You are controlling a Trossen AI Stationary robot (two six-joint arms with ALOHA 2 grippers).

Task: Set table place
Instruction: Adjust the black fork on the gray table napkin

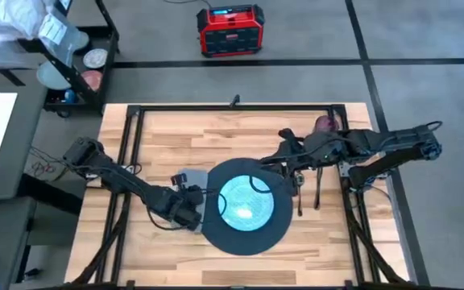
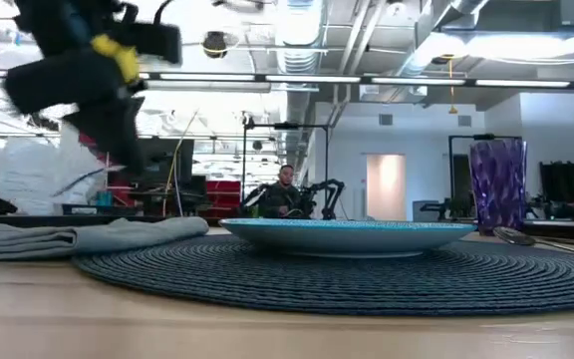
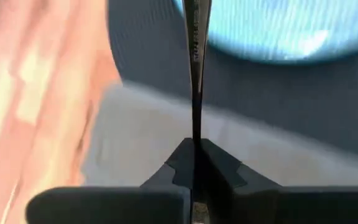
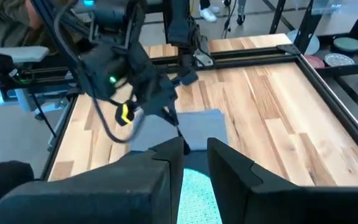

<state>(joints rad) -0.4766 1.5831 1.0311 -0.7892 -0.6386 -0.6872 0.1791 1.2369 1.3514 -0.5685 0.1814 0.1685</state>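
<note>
Clamped in the left gripper [image 3: 194, 163] is a thin metal utensil [image 3: 194, 37], seen edge-on and probably the fork, though its head cannot be made out; it is held above the grey napkin [image 1: 190, 179], which lies on the table [image 1: 176, 133] at the left edge of the mat [image 1: 216, 234]. For the step in hand to be done well, the utensil should be lowered flat onto the folded cloth, parallel to the plate's side, and released only once it rests there, so that it neither slides nor rolls onto the woven mat. That mat is dark, round and ribbed; the teal plate [image 1: 246, 203] centred on it is speckled and glossy with a shallow rim. To the right, two slim metal pieces [image 1: 308, 192] lie just off the mat, and the faceted purple cup [image 2: 497, 185] stands beyond them. Over the plate's far right edge, the right gripper [image 4: 194, 149] is held narrowly parted and empty.
</note>
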